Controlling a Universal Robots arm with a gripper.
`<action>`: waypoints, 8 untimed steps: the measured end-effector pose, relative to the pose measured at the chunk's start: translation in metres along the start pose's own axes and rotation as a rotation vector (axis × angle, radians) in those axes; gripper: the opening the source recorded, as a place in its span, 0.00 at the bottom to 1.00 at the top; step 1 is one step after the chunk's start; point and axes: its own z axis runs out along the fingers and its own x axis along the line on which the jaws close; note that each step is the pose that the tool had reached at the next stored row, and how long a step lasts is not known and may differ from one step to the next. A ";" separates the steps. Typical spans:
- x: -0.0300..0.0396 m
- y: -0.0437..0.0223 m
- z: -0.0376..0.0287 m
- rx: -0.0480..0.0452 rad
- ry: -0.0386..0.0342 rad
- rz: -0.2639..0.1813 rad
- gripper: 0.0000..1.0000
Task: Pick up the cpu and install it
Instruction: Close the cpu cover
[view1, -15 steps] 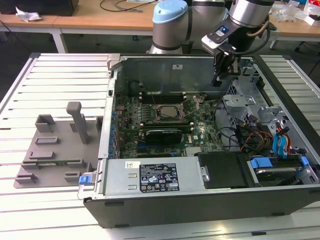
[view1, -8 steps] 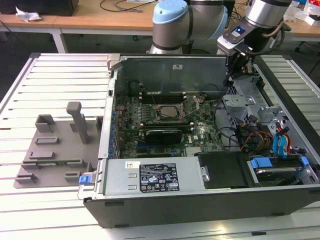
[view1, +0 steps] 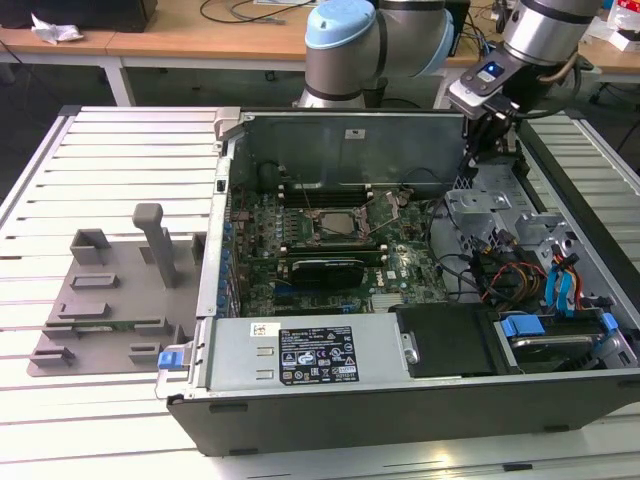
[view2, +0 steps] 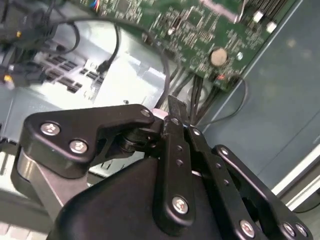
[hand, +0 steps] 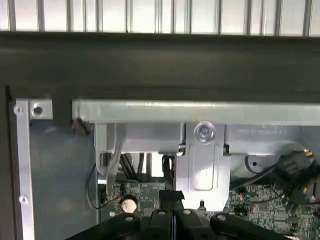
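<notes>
The claw (view1: 492, 140) hangs over the far corner of the open computer case (view1: 340, 140), on the exterior view's right. In both wrist views its fingers are pressed together with nothing seen between them (view2: 175, 107) (hand: 172, 196).

- Slatted table (view1: 120, 160): carries the case beneath the claw.
- Grey tray fixture (view1: 110, 290): well apart from the claw, beyond the case toward the exterior view's left.
- Motherboard (view1: 300, 235): lies flat in the case, below the claw.
- Black-framed socket (view1: 345, 208): well apart from the claw, with its metal plate raised.
- The cpu (view1: 345, 223): appears to lie inside that socket and is not in the claw.
- Coin cell (view2: 218, 56): on the board near the fingertips.
</notes>
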 end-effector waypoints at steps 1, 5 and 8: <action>0.0001 -0.0092 0.0022 -0.0008 0.0001 0.000 0.11; 0.0001 -0.0265 0.0141 -0.0010 -0.0001 0.000 0.11; 0.0002 -0.0452 0.0323 -0.0010 0.0001 0.000 0.11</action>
